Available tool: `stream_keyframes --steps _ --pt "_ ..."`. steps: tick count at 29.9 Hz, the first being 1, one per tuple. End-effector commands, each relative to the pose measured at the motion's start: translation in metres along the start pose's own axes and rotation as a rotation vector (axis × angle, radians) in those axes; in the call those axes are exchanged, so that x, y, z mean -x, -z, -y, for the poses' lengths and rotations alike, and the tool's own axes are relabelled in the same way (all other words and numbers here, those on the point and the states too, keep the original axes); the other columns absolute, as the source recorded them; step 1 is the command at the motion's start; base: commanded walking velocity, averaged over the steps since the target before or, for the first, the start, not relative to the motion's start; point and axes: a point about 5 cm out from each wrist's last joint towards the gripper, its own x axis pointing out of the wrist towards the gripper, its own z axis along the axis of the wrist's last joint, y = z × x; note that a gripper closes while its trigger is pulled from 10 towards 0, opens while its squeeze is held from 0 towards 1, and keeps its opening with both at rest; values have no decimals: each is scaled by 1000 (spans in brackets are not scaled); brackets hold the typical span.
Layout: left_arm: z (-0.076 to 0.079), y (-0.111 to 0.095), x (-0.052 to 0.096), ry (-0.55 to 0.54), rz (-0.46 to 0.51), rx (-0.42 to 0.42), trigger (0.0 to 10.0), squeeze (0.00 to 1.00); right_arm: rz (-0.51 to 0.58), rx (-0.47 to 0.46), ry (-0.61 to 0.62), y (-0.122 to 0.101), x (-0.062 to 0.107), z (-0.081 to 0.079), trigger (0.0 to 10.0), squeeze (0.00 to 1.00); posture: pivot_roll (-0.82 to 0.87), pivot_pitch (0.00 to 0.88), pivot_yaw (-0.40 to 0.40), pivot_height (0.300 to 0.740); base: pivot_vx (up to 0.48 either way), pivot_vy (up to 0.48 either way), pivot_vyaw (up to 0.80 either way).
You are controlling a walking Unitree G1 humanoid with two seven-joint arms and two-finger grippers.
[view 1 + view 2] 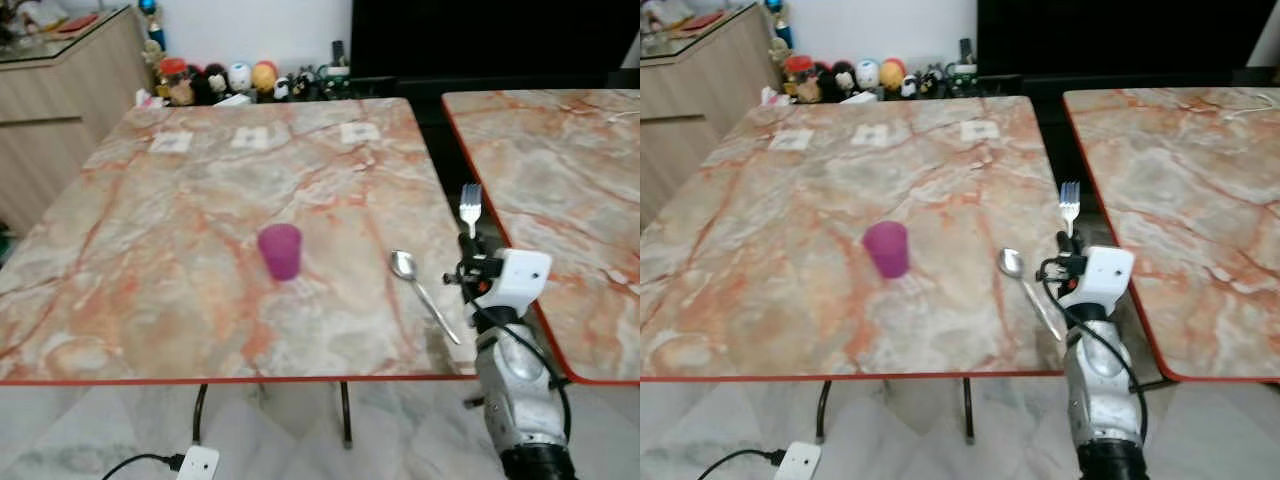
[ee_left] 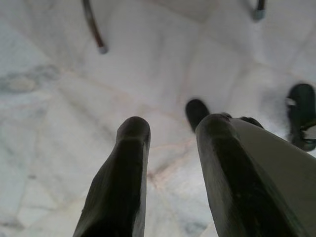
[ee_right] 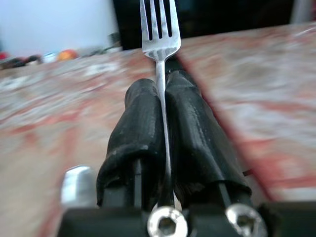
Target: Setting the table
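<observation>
A purple cup (image 1: 280, 250) stands upright near the middle of the marble table (image 1: 180, 300). A silver spoon (image 1: 420, 288) lies to its right, bowl pointing away from me. My right gripper (image 1: 466, 246) is shut on a silver fork (image 1: 470, 207), held about level with tines pointing away from me, by the table's right edge just right of the spoon. In the right wrist view the fork (image 3: 159, 44) stem is pinched between the two black fingers (image 3: 138, 128). My left gripper (image 2: 170, 131) hangs open over the white floor.
A second marble table (image 1: 560, 170) stands to the right across a narrow gap. Three white cards (image 1: 255, 138) lie along the far side of the near table. Toys and figurines (image 1: 230, 80) line the back wall. A wooden cabinet (image 1: 60, 110) is far left. A white power strip (image 1: 197, 463) lies on the floor.
</observation>
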Motion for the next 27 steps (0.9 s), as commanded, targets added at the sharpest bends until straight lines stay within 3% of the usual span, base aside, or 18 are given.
stream_keyframes --steps 1,27 --pt "-1 5 1 -4 -21 -20 10000 0 33 -14 -2 -9 -3 -4 10000 0 -93 16 35 740 0 -450 -781" --pt "-4 2 0 -5 -16 -28 10000 0 34 -1 29 -12 -4 -5 10000 0 -95 18 51 740 0 -435 -30"
